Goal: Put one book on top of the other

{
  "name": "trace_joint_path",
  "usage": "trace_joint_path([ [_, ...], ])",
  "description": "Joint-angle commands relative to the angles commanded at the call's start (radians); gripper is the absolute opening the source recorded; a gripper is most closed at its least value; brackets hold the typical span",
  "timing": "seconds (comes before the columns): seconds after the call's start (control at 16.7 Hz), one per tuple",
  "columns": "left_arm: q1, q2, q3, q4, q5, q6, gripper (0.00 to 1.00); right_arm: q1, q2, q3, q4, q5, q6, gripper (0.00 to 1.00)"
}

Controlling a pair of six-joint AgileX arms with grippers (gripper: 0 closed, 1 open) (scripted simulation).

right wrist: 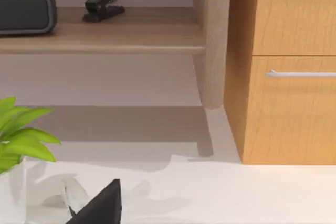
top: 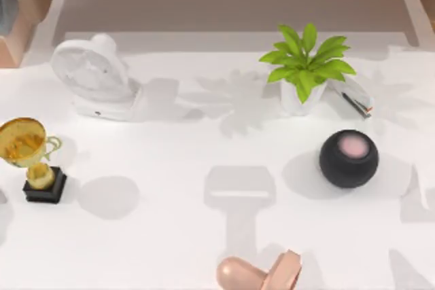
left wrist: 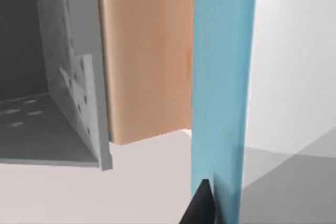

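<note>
One book is in view. A dark tip of my left gripper [left wrist: 202, 205] juts into the left wrist view, close in front of a tall blue upright book [left wrist: 223, 87] that stands beside a wooden panel [left wrist: 147, 56]. In the right wrist view, a dark part of my right gripper [right wrist: 100, 205] sits low near the plant's leaves [right wrist: 21, 140]. It faces a wooden drawer cabinet [right wrist: 283, 77] and a shelf [right wrist: 105, 38].
On the white table stand a white fan [top: 95, 76], a gold trophy [top: 30, 157], a potted plant [top: 306, 66], a black round speaker [top: 349, 157] and a pink object [top: 262, 273] at the front edge. A thin white slab with an orange-black edge [top: 357, 98] leans by the pot.
</note>
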Motion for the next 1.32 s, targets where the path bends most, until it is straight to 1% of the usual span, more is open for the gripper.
trace_joint_path([
  [0.72, -0.01, 0.017, 0.01, 0.012, -0.008, -0.008, 0.0, 0.0, 0.0, 0.0, 0.0, 0.0, 0.0, 1.0],
  [1.32, -0.01, 0.017, 0.01, 0.012, -0.008, -0.008, 0.75, 0.0, 0.0, 0.0, 0.0, 0.0, 0.0, 1.0],
])
